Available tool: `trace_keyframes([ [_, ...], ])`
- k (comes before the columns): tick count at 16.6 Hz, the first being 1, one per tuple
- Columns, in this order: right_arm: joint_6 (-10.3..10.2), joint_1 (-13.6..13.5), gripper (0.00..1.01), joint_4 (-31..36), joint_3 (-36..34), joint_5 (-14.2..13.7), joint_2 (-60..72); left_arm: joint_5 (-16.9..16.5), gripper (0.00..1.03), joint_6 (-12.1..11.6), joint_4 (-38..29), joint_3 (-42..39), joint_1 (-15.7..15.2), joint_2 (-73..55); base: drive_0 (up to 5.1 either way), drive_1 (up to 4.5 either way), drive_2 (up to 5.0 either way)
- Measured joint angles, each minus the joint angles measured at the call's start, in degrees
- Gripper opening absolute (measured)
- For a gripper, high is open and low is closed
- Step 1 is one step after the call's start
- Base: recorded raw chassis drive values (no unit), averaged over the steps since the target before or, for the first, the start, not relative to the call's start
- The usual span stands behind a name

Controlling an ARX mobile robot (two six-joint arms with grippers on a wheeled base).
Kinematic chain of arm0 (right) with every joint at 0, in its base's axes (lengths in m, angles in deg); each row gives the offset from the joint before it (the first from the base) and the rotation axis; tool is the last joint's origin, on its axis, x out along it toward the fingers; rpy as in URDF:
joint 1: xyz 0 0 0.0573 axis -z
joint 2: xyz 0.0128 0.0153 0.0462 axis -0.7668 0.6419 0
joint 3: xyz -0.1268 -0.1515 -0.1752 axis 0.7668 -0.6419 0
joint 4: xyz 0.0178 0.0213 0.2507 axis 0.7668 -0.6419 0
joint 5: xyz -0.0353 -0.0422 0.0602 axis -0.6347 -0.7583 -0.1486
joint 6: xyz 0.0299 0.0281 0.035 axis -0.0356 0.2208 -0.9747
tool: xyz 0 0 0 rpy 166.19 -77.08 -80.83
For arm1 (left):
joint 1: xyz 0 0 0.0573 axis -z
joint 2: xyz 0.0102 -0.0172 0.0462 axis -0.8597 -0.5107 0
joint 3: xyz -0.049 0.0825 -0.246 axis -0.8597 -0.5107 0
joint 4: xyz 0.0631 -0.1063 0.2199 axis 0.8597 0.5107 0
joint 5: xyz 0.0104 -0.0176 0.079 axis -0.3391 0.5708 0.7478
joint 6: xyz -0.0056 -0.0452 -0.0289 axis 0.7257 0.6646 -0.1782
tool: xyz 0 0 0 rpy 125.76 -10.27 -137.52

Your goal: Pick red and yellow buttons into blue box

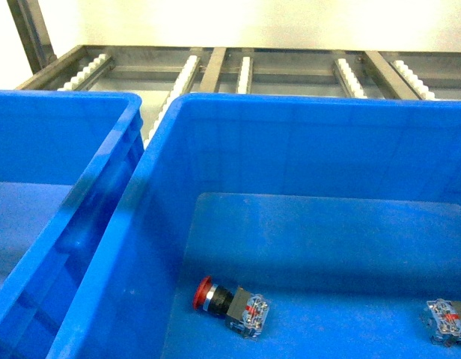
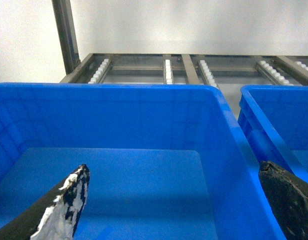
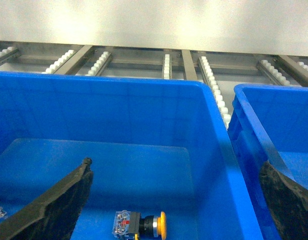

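**A:** Left end effector (image 2: 174, 170)?

**B:** Spread wide, gripping nothing. Hung over the left box (image 2: 144, 100), floor bare as far as seen.

**A:** Right end effector (image 3: 176, 165)?

**B:** Equally wide, equally empty, over the right box (image 3: 119, 95). Yellow button (image 3: 141, 223) on its side at bottom centre, under the gap.

**A:** Red button (image 1: 215, 298)?

**B:** Lower middle of the head view, also on its side in the right box.

**A:** Step in hand?

**B:** Hard to settle. Fits buttons waiting to cross to the other box, or already lying in the box wanted. Any pick would call for closing across a button's narrow body.

**A:** Hidden?

**B:** Block (image 1: 447, 321) cut off at lower right, probably the yellow button's rear. Near floors of both boxes out of frame.
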State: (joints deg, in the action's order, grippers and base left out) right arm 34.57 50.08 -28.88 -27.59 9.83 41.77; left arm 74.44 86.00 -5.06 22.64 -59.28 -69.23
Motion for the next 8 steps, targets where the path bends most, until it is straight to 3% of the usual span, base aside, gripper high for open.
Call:
trace_keyframes([
  [8,0.00,0.00,0.98,0.00,0.00,0.00,0.00,0.00,0.98,0.02,0.00,0.00,0.00,0.00,0.0,0.00,0.0],
])
